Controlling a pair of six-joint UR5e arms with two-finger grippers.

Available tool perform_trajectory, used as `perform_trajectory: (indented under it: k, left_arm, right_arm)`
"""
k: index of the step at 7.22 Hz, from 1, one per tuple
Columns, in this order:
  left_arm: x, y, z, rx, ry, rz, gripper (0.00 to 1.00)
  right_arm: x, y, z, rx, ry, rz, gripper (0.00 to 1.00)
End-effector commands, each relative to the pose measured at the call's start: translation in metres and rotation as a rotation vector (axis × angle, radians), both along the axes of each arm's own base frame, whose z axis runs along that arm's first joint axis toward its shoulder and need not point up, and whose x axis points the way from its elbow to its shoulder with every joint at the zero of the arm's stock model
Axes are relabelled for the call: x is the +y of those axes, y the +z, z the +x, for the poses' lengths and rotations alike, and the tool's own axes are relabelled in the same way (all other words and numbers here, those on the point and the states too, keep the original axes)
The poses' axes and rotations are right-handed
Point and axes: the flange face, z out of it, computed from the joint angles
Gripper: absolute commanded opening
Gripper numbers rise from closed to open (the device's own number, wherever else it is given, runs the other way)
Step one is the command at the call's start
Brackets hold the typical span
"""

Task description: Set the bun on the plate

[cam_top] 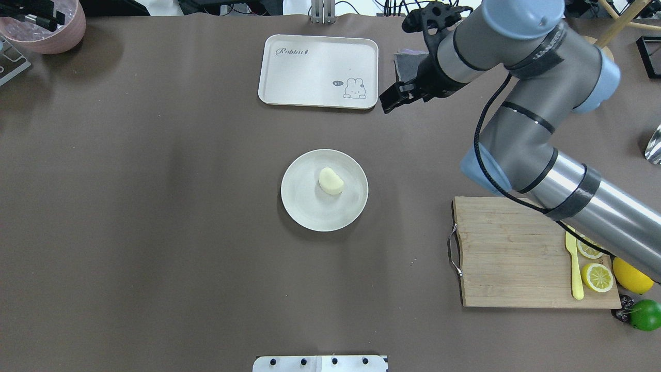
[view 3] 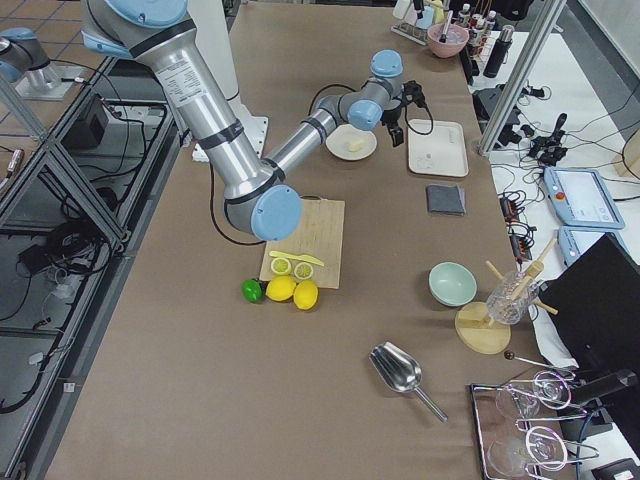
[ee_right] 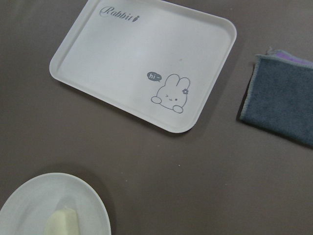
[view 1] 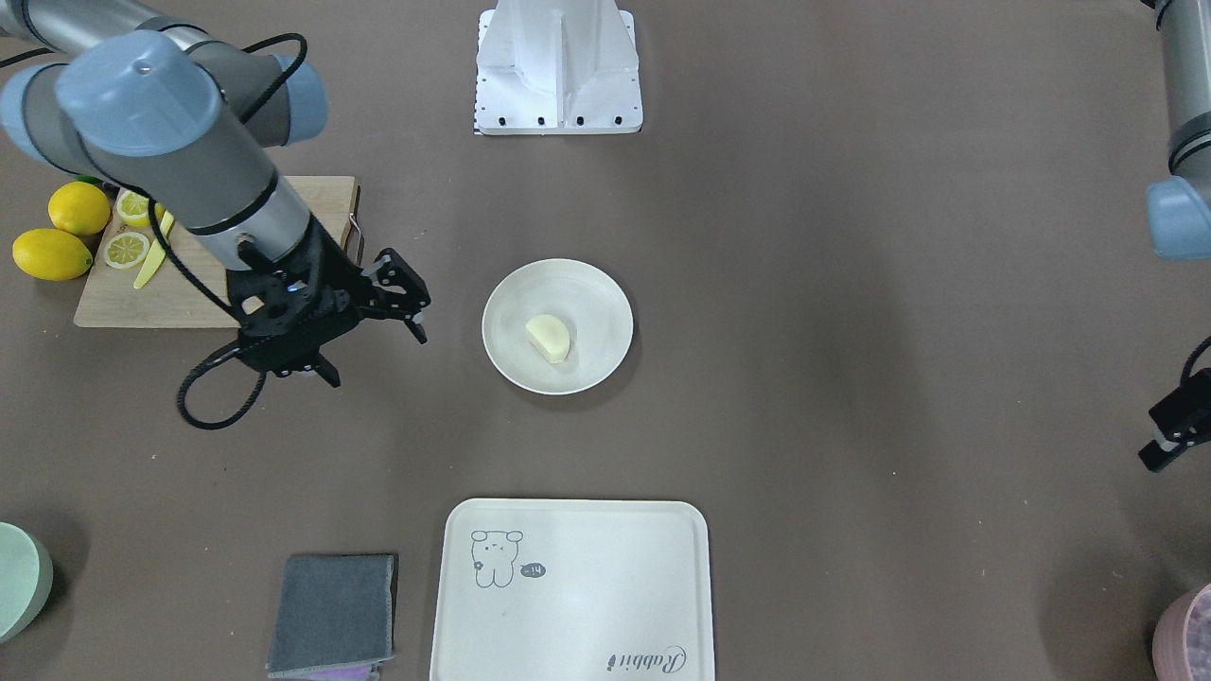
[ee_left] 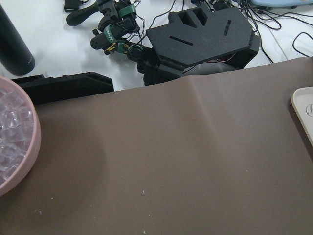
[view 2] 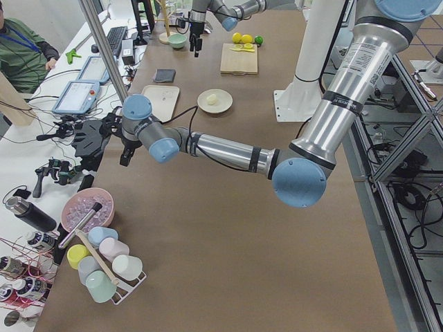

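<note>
The pale cream bun [view 1: 549,338] [cam_top: 331,181] lies on the round off-white plate [view 1: 501,312] [cam_top: 299,206] at the middle of the table, a little off its centre. The right wrist view shows the bun [ee_right: 61,223] and plate [ee_right: 29,196] at its lower left. My right gripper [view 1: 377,359] hovers open and empty beside the plate, on the cutting-board side, its fingers clear of the rim. My left gripper [view 1: 1173,430] is only partly seen at the table's far end near the pink bowl, and it is open.
A cream tray [cam_top: 310,67] [ee_right: 137,54] with a cartoon animal lies beyond the plate, and a grey cloth [view 1: 333,613] [ee_right: 283,98] beside it. A wooden cutting board [cam_top: 506,253] holds lemon slices and a yellow knife, with whole lemons [view 1: 57,236] next to it. A pink bowl [cam_top: 46,31] sits at one corner.
</note>
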Motion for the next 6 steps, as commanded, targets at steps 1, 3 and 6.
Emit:
perform_trajectory:
  k: [1, 3, 6]
  left_arm:
    - [-0.005, 0.018, -0.041, -0.007, -0.051, -0.074, 0.98]
    - [-0.006, 0.024, -0.075, 0.006, -0.058, -0.144, 0.98]
    - [-0.005, 0.034, -0.100, -0.005, -0.076, -0.227, 0.98]
  right_arm:
    - [-0.030, 0.015, 0.062, 0.063, 0.003, 0.009, 1.00]
    - [-0.043, 0.052, 0.107, 0.159, -0.034, 0.048, 1.00]
    - [-0.049, 0.137, 0.179, 0.265, -0.071, 0.067, 1.00]
